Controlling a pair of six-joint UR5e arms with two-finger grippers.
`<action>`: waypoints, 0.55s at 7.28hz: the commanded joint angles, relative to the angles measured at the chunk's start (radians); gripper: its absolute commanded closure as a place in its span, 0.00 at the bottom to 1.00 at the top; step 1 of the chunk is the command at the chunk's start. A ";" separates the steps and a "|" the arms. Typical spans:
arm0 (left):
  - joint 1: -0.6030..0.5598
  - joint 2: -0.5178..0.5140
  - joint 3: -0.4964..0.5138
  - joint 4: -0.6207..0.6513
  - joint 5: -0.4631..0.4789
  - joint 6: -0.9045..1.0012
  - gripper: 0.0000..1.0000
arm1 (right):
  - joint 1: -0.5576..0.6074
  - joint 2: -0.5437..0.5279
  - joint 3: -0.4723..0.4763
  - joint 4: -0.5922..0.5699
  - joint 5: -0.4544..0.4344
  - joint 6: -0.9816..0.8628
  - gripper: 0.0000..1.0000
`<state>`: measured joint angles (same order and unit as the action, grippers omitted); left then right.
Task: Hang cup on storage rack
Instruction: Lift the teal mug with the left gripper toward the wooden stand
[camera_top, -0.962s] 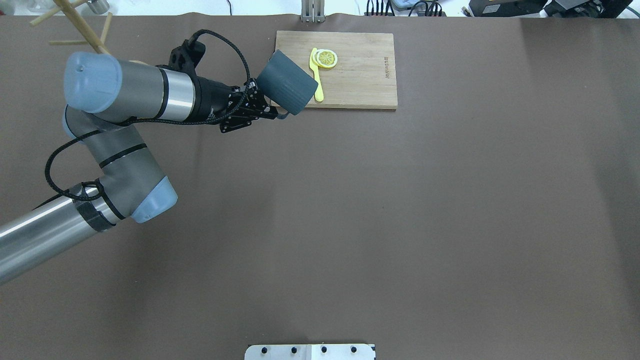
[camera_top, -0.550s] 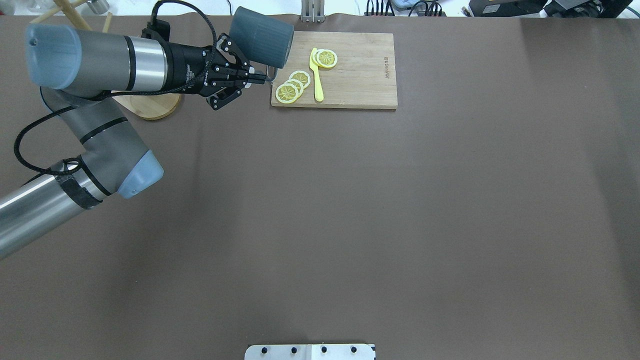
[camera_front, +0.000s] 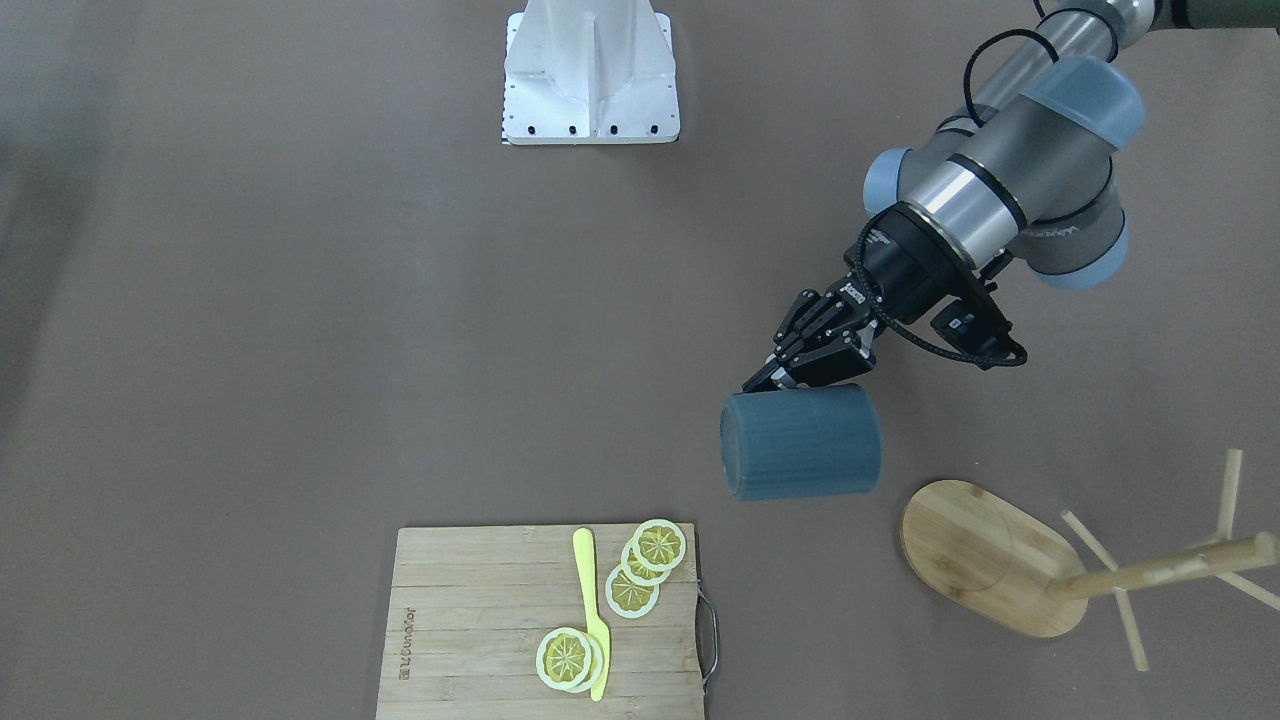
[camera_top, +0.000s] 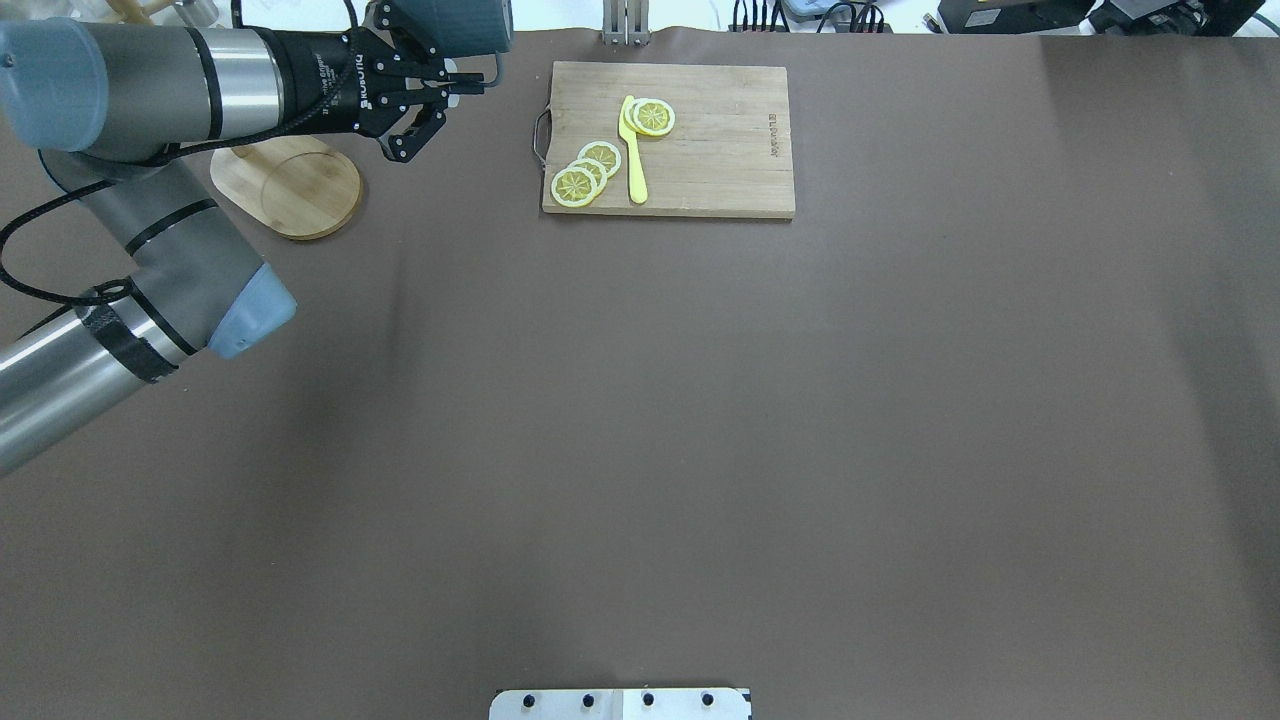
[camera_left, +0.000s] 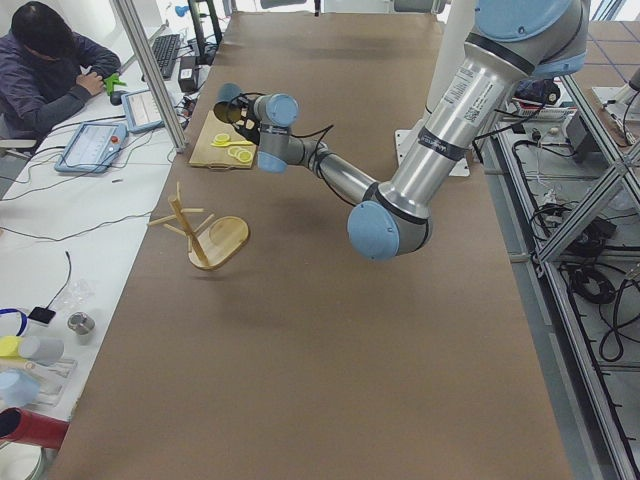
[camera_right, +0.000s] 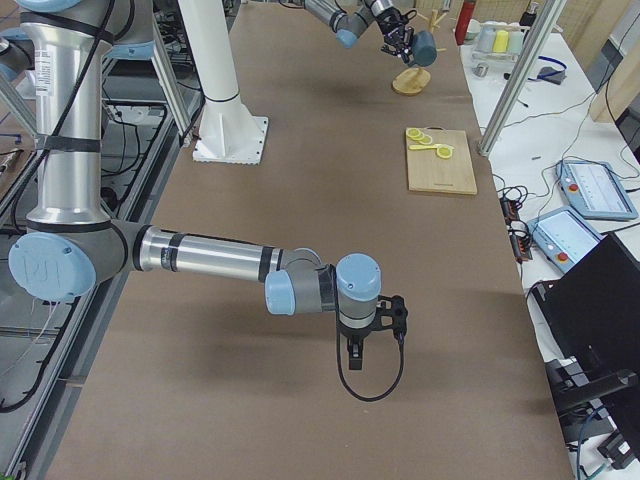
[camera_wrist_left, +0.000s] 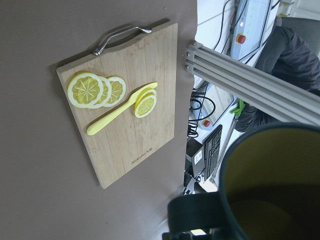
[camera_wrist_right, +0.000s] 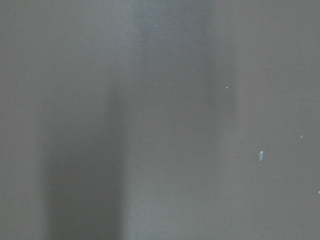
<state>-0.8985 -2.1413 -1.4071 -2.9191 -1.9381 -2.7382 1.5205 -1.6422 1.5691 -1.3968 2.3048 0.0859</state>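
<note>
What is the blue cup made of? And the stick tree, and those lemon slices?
The cup looks ceramic: matte slate-blue ribbed outside, yellow inside, though plastic is possible. The storage rack looks like unpainted bamboo: pale with straight grain. The lemon slices are probably plastic toys: flat, evenly coloured, with neat white rims.
</note>
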 joint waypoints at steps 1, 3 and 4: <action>-0.031 0.017 0.187 -0.242 0.002 -0.139 1.00 | -0.017 0.010 0.139 -0.202 -0.007 0.000 0.00; -0.080 0.015 0.212 -0.246 0.002 -0.286 1.00 | -0.019 0.012 0.166 -0.235 -0.008 0.000 0.00; -0.100 0.015 0.214 -0.247 -0.001 -0.322 1.00 | -0.019 0.015 0.166 -0.235 -0.008 0.000 0.00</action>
<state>-0.9705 -2.1264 -1.2046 -3.1586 -1.9362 -2.9933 1.5025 -1.6302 1.7277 -1.6226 2.2972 0.0859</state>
